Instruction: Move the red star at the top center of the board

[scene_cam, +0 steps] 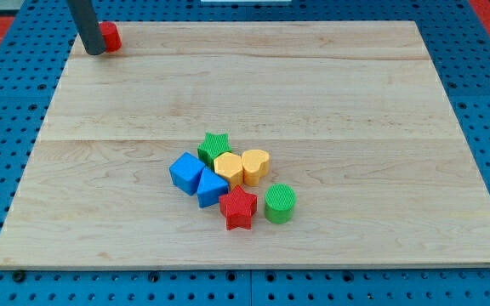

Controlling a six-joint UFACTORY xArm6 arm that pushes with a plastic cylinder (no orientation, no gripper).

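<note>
Camera view shows a pale wooden board (381,110) on a blue pegboard bench (7,280), red matting at the top corners. My tip (95,53) has no jaws to open or shut; it rests at the board's top left corner, touching a red block (111,36) of unclear shape. The red star (238,208) sits low in the central cluster, beside a green cylinder (280,203), blue blocks (186,172), yellow pieces (228,167) and a green star (214,145). Judging by this, the approach hasn't begun; next I'd come round below the star and push upward.
</note>
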